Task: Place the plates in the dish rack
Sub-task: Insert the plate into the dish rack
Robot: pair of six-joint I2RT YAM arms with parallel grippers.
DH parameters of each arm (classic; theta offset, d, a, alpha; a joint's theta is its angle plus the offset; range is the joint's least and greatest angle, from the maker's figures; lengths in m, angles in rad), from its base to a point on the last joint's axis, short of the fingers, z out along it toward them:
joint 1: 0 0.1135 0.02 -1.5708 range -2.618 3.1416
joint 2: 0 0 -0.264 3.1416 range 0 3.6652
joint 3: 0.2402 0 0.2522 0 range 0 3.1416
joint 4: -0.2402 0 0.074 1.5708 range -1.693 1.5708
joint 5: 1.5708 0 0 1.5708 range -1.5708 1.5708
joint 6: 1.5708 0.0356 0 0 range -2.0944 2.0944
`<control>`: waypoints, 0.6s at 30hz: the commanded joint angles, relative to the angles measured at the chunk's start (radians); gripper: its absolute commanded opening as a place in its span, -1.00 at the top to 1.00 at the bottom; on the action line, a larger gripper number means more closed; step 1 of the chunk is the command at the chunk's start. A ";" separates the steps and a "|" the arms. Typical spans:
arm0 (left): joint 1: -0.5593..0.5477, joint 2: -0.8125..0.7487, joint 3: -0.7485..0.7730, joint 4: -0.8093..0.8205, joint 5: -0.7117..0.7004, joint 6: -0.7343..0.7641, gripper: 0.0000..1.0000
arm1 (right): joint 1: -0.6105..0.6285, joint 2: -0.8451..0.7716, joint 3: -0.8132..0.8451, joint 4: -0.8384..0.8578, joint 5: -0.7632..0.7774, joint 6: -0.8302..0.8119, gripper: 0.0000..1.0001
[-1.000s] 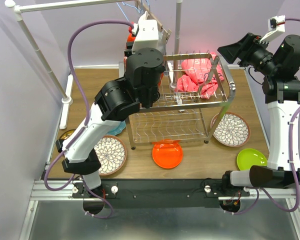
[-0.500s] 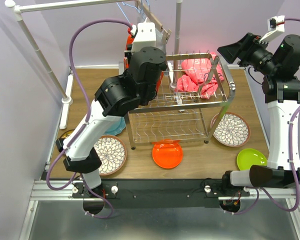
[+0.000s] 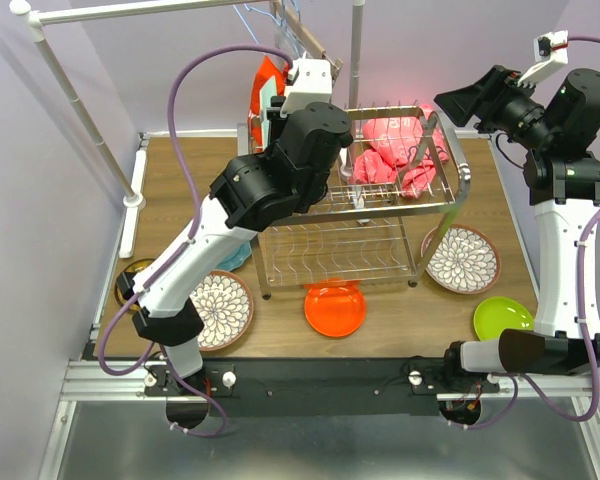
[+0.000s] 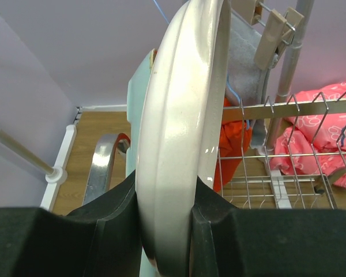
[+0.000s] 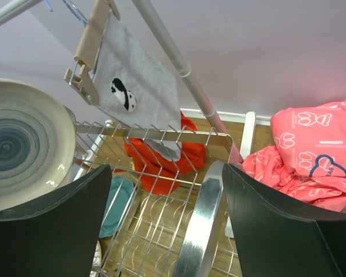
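Note:
My left gripper (image 4: 164,199) is shut on the rim of a white plate (image 4: 184,98), held on edge above the back left corner of the dish rack (image 3: 462,185). From the right wrist view its face (image 5: 17,144) shows a grey spiral. A mint plate (image 4: 137,115) stands edge-on just left of it; what bears it is hidden. My right gripper (image 5: 167,231) hangs open high over the rack's right side, holding nothing. On the table lie two floral plates (image 3: 218,308) (image 3: 462,258), an orange plate (image 3: 335,308), a lime green plate (image 3: 502,318) and a teal plate (image 3: 235,255).
A pink cloth (image 3: 395,150) lies behind the right part of the rack. A red cloth (image 4: 233,144) hangs behind the rack. A white clothes rail (image 3: 80,110) with a pegged grey cloth (image 5: 138,81) stands at the back left.
My left arm has moved down a little, holding the white plate over the rack's back left corner. The right arm has not moved.

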 commanded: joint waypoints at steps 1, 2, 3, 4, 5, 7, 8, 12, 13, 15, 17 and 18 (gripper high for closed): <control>0.022 -0.056 0.001 0.068 -0.169 0.088 1.00 | 0.005 0.006 0.001 -0.012 0.004 0.001 -0.72; 0.022 -0.059 0.000 0.074 -0.181 0.110 1.00 | 0.005 0.006 0.000 -0.012 0.004 -0.001 -0.72; 0.020 -0.060 -0.002 0.092 -0.191 0.125 1.00 | 0.005 0.004 0.000 -0.012 0.004 0.001 -0.72; 0.019 -0.062 -0.004 0.103 -0.198 0.137 1.00 | 0.007 0.004 -0.001 -0.012 0.007 -0.001 -0.72; 0.017 -0.062 -0.004 0.114 -0.218 0.153 1.00 | 0.005 0.004 -0.001 -0.012 0.007 -0.001 -0.72; -0.003 -0.059 -0.002 0.170 -0.250 0.219 1.00 | 0.005 0.006 -0.003 -0.012 0.006 -0.002 -0.72; -0.014 -0.054 -0.004 0.203 -0.298 0.279 1.00 | 0.007 0.004 -0.003 -0.012 0.006 -0.002 -0.72; -0.050 -0.057 -0.072 0.600 -0.402 0.592 1.00 | 0.007 0.003 -0.003 -0.012 0.007 0.001 -0.72; -0.053 -0.080 -0.145 0.703 -0.413 0.762 1.00 | 0.007 0.003 -0.003 -0.012 0.009 0.001 -0.72; -0.054 -0.114 -0.247 1.091 -0.447 0.966 1.00 | 0.005 0.000 -0.006 -0.012 0.012 -0.001 -0.72; -0.054 -0.160 -0.419 1.415 -0.470 1.328 1.00 | 0.005 -0.003 -0.010 -0.014 0.015 -0.002 -0.72; -0.055 -0.168 -0.469 1.779 -0.482 1.469 1.00 | 0.007 -0.005 -0.010 -0.014 0.017 -0.001 -0.72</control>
